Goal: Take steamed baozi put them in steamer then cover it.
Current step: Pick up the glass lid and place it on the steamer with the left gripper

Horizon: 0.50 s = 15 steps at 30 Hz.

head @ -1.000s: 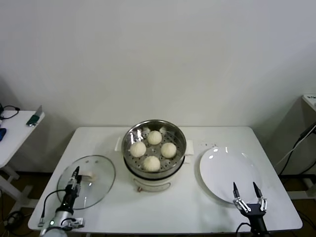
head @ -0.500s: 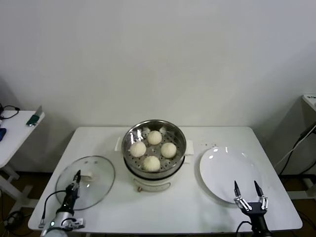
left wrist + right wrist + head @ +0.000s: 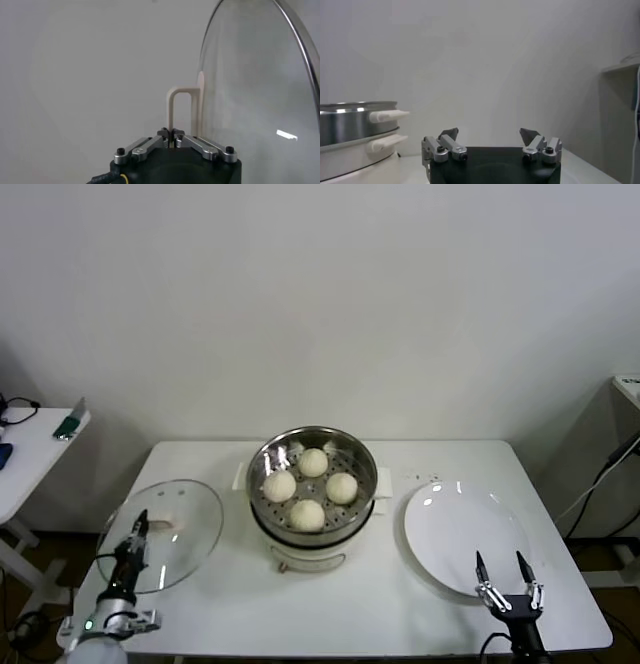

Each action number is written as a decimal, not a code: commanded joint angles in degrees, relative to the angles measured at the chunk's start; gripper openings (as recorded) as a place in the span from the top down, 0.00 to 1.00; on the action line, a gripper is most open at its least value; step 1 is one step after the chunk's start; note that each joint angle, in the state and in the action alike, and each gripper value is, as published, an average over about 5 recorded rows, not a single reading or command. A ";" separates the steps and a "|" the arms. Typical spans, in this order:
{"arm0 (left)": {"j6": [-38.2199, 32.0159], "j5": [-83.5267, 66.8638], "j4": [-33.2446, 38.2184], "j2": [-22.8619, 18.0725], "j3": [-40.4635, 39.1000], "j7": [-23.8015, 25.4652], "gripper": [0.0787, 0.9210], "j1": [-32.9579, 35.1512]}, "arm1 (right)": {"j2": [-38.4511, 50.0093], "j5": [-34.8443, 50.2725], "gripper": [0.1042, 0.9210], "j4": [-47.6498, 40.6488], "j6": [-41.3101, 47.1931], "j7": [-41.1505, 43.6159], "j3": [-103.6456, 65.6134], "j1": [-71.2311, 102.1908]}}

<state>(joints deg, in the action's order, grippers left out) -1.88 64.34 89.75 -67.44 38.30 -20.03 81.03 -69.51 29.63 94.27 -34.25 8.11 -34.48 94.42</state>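
Several cream-white steamed baozi (image 3: pixel 307 513) lie inside the shiny steamer (image 3: pixel 312 431) at the table's middle. The clear glass cover (image 3: pixel 175 539) hangs tilted above the table's left side. My left gripper (image 3: pixel 139 522) is shut on its white handle (image 3: pixel 180 105); in the left wrist view the jaws (image 3: pixel 171 134) pinch one leg of that handle, with the glass (image 3: pixel 250 100) standing beside it. My right gripper (image 3: pixel 506 569) waits open at the front right, over the near edge of the plate; its fingers (image 3: pixel 449 134) stand wide apart with nothing between them.
A flat white plate (image 3: pixel 465 524) lies to the right of the steamer. The steamer's cream base and side handles (image 3: pixel 387 116) show in the right wrist view. A small side table (image 3: pixel 30 449) with loose items stands at far left.
My left gripper closed on the cover's handle, then lifted the cover off the table, tilting it and carrying it a little left. The right gripper has barely moved.
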 commanded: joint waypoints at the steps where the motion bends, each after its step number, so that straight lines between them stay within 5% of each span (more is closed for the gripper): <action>1: -1.56 -0.93 1.61 -0.99 -0.33 -1.21 0.94 0.03 | -0.38 -3.12 0.12 0.35 0.37 -1.51 -0.34 -0.03; 6: 4.94 -6.89 13.53 2.04 0.21 6.18 0.94 2.26 | -0.66 -4.71 0.12 0.35 0.72 -2.52 -0.34 -0.51; 15: 27.33 -7.77 35.12 10.28 -4.36 22.89 0.94 -0.39 | -2.20 -7.12 0.12 0.03 0.78 -3.57 -0.14 -1.91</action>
<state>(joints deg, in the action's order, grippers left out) 22.14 62.36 116.29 -59.04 29.96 -0.65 77.83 -70.84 25.10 94.41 -33.58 5.50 -34.71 93.27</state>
